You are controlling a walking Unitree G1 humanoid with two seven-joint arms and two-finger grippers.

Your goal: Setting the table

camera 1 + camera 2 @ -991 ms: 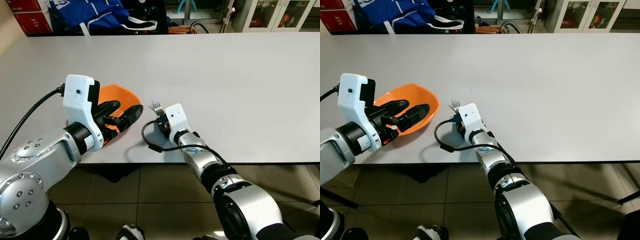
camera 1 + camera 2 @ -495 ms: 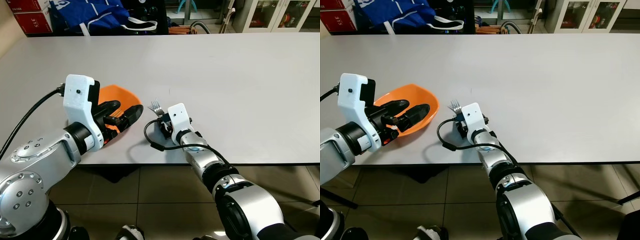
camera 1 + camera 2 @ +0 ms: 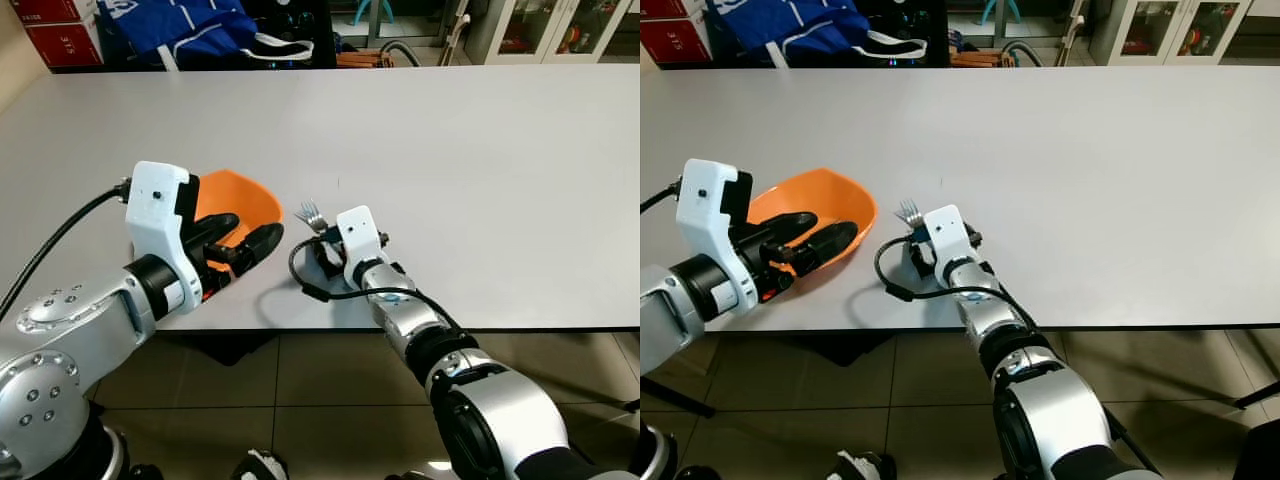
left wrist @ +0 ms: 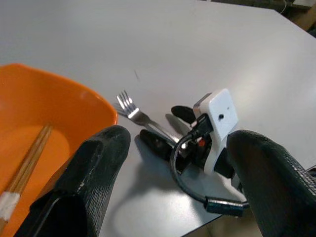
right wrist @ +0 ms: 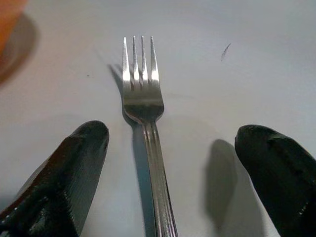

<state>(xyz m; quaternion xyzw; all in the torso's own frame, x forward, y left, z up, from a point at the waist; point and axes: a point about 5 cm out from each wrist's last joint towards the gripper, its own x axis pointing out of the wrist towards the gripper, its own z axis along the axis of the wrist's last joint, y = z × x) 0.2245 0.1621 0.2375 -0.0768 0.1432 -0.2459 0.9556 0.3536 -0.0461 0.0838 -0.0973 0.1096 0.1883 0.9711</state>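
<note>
Our right gripper (image 5: 163,163) sits low at the near table edge w/ both fingers spread wide; the fork (image 5: 144,113) lies flat on the table (image 3: 480,150) between them, tines pointing away from us, fingers not touching it, so nothing is gripped. Our left gripper (image 4: 168,163) is also spread open and hovers just over the near side of the orange bowl (image 3: 825,195); we cannot tell whether a finger touches the rim. Bowl sits near the table's front-left edge, just beside the fork, which lies to its right. Contents: a pair of wooden chopsticks (image 4: 24,165) resting inside the bowl, ends toward the bottom; no food visible. Progress, as we judge it: early-to-mid stage. Bowl and fork are both on the table, approx. side by side, so the fork looks placed or about to be re-gripped; we cannot say which. Remaining, probably: chopsticks out of the bowl and laid beside it, final alignment of items. Rest of the table is bare; beyond its far edge, blue fabric (image 3: 190,25) and cabinets (image 3: 560,30).
</note>
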